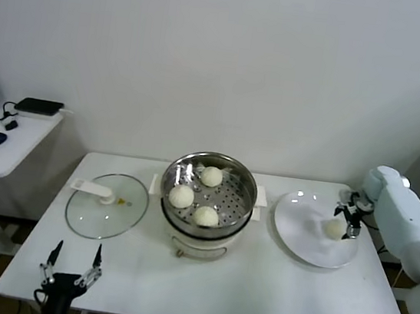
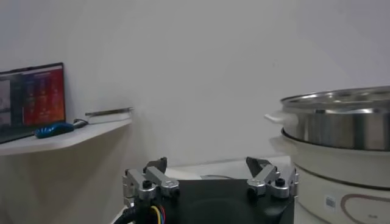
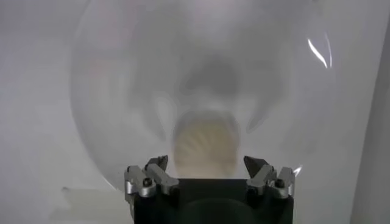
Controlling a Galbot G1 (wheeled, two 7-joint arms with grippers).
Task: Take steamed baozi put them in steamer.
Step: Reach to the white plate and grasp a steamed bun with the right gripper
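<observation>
The steamer (image 1: 247, 183), a shiny steel pot on a white base, stands mid-table with three cream-white baozi on its perforated tray: one at the back (image 1: 211, 176), one on the left (image 1: 181, 196), one at the front (image 1: 205, 215). A fourth baozi (image 1: 335, 229) lies on the white plate (image 1: 298, 223) at the right. My right gripper (image 1: 348, 215) hangs open just above that baozi; in the right wrist view the baozi (image 3: 206, 143) sits between the spread fingers (image 3: 206, 163), not touched. My left gripper (image 1: 73, 257) is open and empty at the table's front left edge.
A flat glass lid (image 1: 107, 205) with a white handle lies left of the steamer. A side desk (image 1: 7, 138) with a mouse and a dark device stands far left. The steamer's side (image 2: 341, 131) fills the edge of the left wrist view.
</observation>
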